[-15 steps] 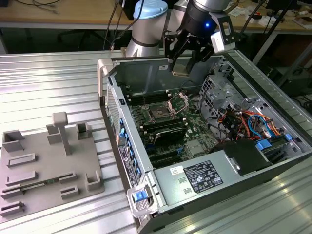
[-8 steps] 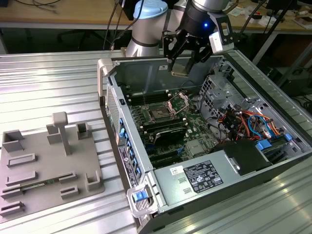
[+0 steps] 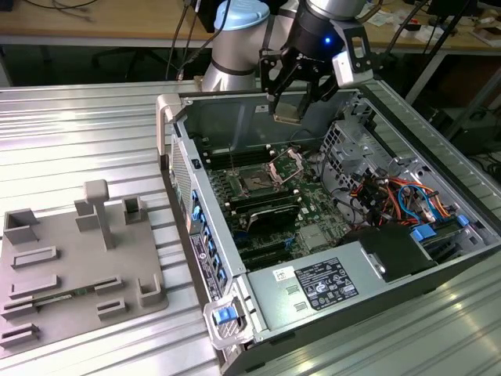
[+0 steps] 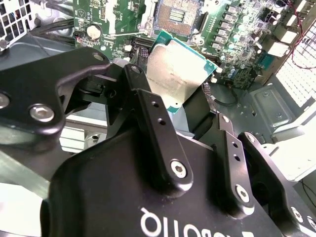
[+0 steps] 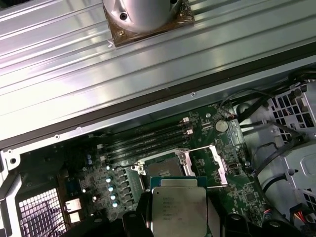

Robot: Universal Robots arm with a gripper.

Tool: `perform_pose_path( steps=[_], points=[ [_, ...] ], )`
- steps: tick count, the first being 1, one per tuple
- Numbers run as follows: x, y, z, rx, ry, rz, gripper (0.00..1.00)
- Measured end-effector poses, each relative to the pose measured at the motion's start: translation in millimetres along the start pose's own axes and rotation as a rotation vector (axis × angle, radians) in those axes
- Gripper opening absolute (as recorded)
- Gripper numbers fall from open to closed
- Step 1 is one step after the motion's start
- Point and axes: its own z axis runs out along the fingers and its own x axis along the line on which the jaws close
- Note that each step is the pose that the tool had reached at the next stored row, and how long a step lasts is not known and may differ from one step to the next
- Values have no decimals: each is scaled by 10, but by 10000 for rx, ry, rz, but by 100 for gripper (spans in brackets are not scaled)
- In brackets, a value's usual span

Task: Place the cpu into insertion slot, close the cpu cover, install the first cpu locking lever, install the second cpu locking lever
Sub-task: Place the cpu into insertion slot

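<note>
The hand (image 3: 288, 108) is gripping the cpu (image 3: 287, 114), its black fingers (image 4: 148, 113) closing on two opposite edges of the chip. In both wrist views the silver top of the cpu (image 4: 174, 74) is facing the cameras and its green rim is showing past the fingers. The cpu (image 5: 177, 212) is hanging in the air above the insertion slot (image 3: 257, 182), well apart from it and not seated, with the hand (image 5: 178, 220) sitting at about the height of the case rim in the exterior view. The insertion slot (image 5: 165, 170) is lying bare, dark centre showing, on the green motherboard (image 3: 313, 213) inside the open computer case (image 3: 182, 160). The cpu cover (image 3: 286, 163) is standing swung up just beside the insertion slot, on the exterior view's right of it; in the first wrist view the same cpu cover (image 5: 217, 165) is showing as a thin metal frame beside the slot. The long memory slots (image 5: 148, 140) are running near the insertion slot, and a coin battery (image 5: 221, 126) is sitting past the cover from it. The power supply (image 3: 313, 286) is lying well apart from the insertion slot. The case is resting on the ribbed metal table (image 3: 78, 133), with a grey fixture tray (image 3: 70, 270) well away from the insertion slot.
</note>
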Motion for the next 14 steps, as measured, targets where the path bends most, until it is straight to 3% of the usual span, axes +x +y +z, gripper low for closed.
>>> perform_pose_path(
  steps=[14],
  points=[
    [2, -1, 0, -2, -10, 111, 55]
  ],
)
